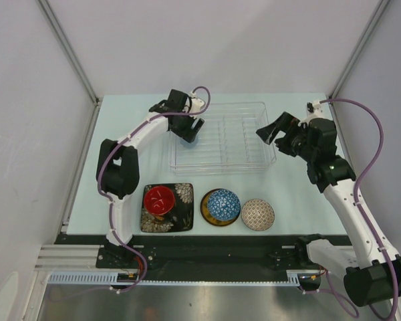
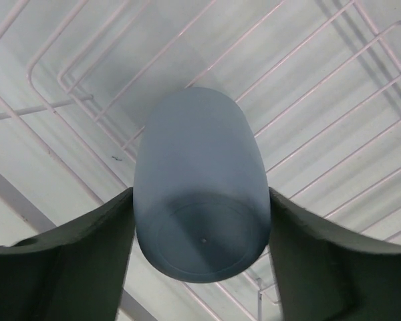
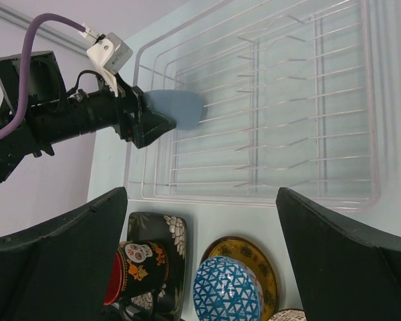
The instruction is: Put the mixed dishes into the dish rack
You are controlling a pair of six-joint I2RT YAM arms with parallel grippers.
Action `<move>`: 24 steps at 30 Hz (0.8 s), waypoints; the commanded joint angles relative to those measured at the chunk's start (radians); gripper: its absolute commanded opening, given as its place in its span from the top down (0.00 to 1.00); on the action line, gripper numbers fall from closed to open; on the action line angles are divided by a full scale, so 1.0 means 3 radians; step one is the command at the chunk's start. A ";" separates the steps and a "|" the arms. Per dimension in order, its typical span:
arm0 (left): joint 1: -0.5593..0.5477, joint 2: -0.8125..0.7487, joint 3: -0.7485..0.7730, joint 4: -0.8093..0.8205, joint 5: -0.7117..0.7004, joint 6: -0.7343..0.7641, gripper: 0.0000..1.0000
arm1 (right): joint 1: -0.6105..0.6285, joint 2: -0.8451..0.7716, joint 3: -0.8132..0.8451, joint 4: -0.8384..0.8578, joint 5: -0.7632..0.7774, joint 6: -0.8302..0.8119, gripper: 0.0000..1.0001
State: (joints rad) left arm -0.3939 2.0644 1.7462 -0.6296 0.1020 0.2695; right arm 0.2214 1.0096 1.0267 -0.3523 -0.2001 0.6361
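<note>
My left gripper (image 1: 190,130) is opening around the pale blue cup (image 2: 200,180), letting it go at the left end of the clear dish rack (image 1: 254,108); the cup also shows in the right wrist view (image 3: 177,107). My right gripper (image 1: 271,132) is open and empty, hovering at the rack's right end. On the table in front stand the dark floral red-lined mug (image 1: 158,200) on the black square plate (image 1: 180,217), the blue patterned bowl (image 1: 223,204) on the yellow saucer (image 1: 207,212), and the brownish patterned bowl (image 1: 258,214).
The rack's wire slots (image 3: 287,100) hold no dishes. Grey walls close in the table on left, right and back. The arm bases stand at the near edge.
</note>
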 commanded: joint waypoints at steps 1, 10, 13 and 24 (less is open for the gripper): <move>0.0029 -0.0208 -0.0038 0.0110 -0.0100 0.0002 0.11 | 0.0024 -0.0042 -0.0032 0.0106 -0.0003 0.0017 0.00; 0.0029 -0.0372 -0.0089 0.0094 -0.0079 -0.0029 0.00 | 0.0044 -0.0072 -0.0063 0.0095 0.0023 0.0022 0.00; 0.0029 -0.0458 -0.0063 0.0049 -0.0039 -0.0055 0.00 | 0.0075 -0.0067 -0.0063 0.0085 0.0063 0.0002 0.00; 0.0060 -0.1281 0.0147 -0.0406 0.0334 -0.0330 0.00 | 0.1142 0.0530 0.0024 -0.0226 0.0625 -0.0433 0.00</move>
State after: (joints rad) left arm -0.3889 1.8549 1.7378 -0.6971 0.1310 0.2344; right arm 0.4122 1.0649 1.0119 -0.3603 -0.1078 0.5781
